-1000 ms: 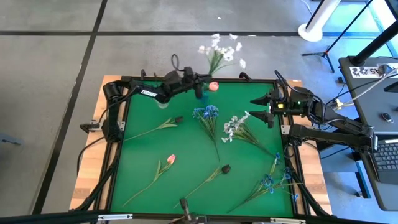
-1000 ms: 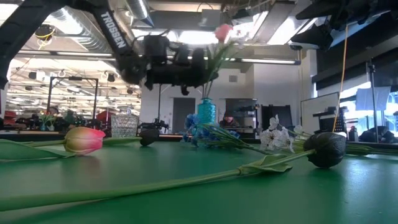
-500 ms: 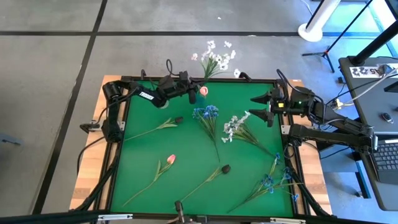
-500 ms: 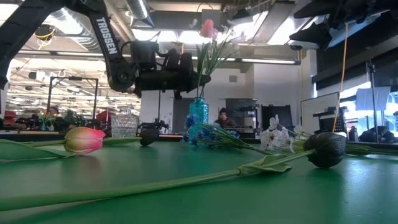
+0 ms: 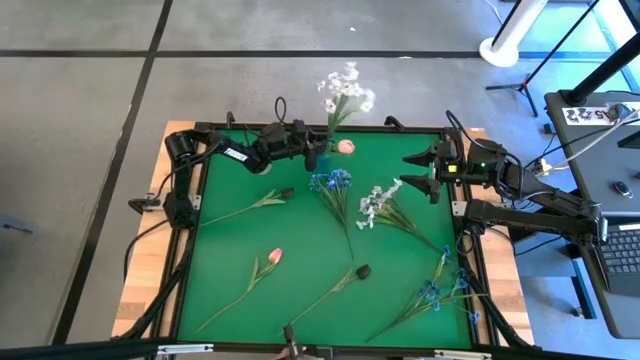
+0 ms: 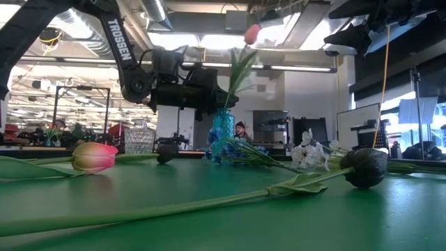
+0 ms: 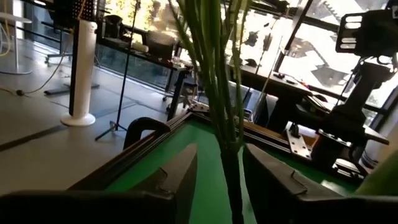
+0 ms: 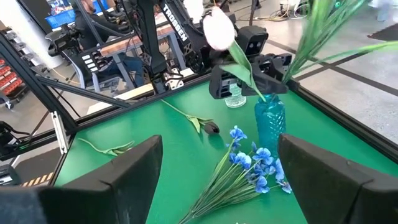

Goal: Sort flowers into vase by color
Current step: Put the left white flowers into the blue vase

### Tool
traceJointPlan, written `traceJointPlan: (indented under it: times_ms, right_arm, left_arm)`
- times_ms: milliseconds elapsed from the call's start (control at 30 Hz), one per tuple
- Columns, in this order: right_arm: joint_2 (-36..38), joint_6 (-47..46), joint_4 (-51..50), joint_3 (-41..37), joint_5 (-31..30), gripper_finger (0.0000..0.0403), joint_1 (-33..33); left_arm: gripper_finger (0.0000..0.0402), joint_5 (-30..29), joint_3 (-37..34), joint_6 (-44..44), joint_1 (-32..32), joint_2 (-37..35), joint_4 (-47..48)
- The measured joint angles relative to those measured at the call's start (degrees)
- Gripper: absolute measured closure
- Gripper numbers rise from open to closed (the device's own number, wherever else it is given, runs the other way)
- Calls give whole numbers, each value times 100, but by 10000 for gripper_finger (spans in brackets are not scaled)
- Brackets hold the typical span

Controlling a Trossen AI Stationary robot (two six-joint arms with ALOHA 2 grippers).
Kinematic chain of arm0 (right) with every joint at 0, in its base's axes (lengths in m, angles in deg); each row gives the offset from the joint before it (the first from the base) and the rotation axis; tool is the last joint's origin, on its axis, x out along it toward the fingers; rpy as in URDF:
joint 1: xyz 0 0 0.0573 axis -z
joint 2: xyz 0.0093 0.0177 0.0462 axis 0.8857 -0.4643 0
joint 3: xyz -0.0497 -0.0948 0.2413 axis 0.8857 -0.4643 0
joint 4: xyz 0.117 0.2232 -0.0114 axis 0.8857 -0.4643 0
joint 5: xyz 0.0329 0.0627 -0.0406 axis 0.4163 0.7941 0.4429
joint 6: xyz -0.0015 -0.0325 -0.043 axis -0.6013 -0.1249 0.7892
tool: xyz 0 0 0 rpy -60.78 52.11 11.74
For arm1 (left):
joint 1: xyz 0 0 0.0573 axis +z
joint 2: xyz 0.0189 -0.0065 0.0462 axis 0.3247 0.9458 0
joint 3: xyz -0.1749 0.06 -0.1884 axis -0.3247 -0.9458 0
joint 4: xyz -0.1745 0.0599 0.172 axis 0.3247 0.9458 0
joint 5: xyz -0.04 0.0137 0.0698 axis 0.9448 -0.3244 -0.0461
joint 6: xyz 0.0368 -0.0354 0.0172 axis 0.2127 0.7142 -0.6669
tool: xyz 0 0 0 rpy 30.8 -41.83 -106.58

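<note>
A blue vase [image 8: 270, 121] stands at the table's far edge. It holds a pink tulip [image 8: 219, 28] and a white spray [image 5: 342, 88], both upright. My left gripper [image 7: 221, 168] is level just above the vase mouth, on the vase's left. It is open, with the green stems [image 7: 231, 155] standing between its fingers. My right gripper [image 5: 408, 172] hovers open over the table's right side, away from all flowers. On the mat lie two dark tulips [image 5: 287, 192] [image 5: 362, 271], a pink tulip [image 5: 274, 257], two blue clusters [image 5: 332, 182] [image 5: 435, 292] and a white spray [image 5: 378, 202]. My left gripper's fingers [image 7: 267, 177] stand level on either side of the stems just above the vase, coming from the table's left. A gap shows between one finger and the stems. Whether the other finger touches them, I cannot tell.
A clear glass vase [image 8: 233, 96] stands left of the blue one, under the left arm. The mat has a raised black frame [image 5: 195, 240]. Bare green mat shows near the left edge and between the lying flowers. A person is in the room beyond the table.
The left gripper drew back toward the table's left edge and sank a little near the vase. The pink tulip swung left, then came back, and now stands about as upright as before over the blue vase. The white spray swayed with it.
</note>
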Motion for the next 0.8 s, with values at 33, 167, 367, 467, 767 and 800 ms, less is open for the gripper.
traceJointPlan:
  times_ms: [33,167,367,467,767,800]
  right_arm:
    - [-2,0,0,0,0,86,0]
    - [-2,0,-4,0,0,86,0]
    - [0,0,-9,0,2,86,0]
    - [-2,0,3,0,1,86,0]
    - [-1,0,69,0,2,86,-4]
    - [-2,0,70,0,2,86,-4]
  left_arm:
    - [265,4,0,-60,-21,-28,42]
    - [243,-13,0,-390,-110,-272,338]
    - [224,-442,0,-1075,-277,-965,1475]
    - [222,-650,2,-1331,-388,-1269,2003]
    - [222,-1106,2,-1683,-597,-1458,2390]
    - [221,-1198,2,-1709,-622,-1458,2425]
